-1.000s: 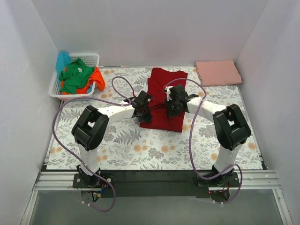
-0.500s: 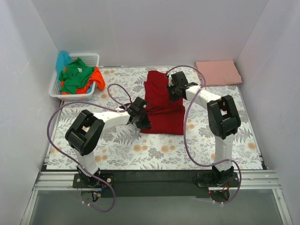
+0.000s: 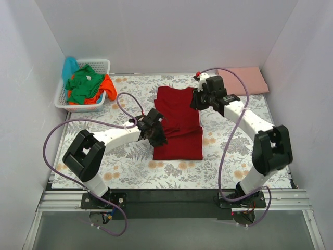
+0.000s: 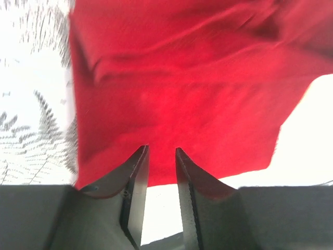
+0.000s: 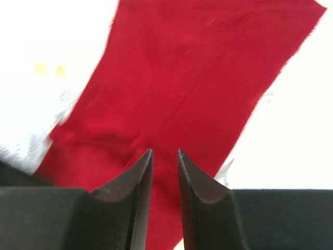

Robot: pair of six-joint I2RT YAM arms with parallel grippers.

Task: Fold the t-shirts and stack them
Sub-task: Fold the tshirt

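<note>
A dark red t-shirt lies partly folded on the floral table, creased across its middle. My left gripper sits low at its near left edge. In the left wrist view the left gripper is open a narrow gap with nothing in it, and the red t-shirt lies just beyond. My right gripper hovers at the shirt's far right edge. The right gripper is likewise narrowly open and empty above the red t-shirt. A folded salmon pink t-shirt lies at the back right.
A white lattice basket at the back left holds crumpled green, orange and turquoise shirts. White walls close in the table on three sides. Purple cables loop above both arms.
Both grippers have opened and let go of the red shirt. The right arm swung from the shirt's middle to its far right edge. The left gripper shifted slightly towards the near left edge.
</note>
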